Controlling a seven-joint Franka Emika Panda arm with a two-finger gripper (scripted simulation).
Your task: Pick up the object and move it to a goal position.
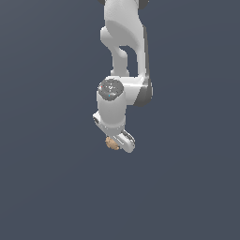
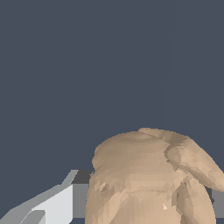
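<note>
tan object (image 1: 111, 143) (half hidden) at the gripper (image 1: 118, 140), jaws obscured

A plain dark slate-blue surface (image 1: 47, 187) fills the exterior view from edge to edge, evenly lit and unmarked. The same flat blue-grey surface (image 2: 87, 57) shows in the wrist view, with no seams or edges visible.

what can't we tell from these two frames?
- Exterior view: the tan object is tiny and half behind the gripper; contact with the fingers unreadable.
- Wrist view: object fills the foreground, cut off by the frame edge; one finger only partly shows, the other is hidden.
- Open or shut: cannot tell.
- No goal marker in either view.
- Arm base cut off in the exterior view.
</note>
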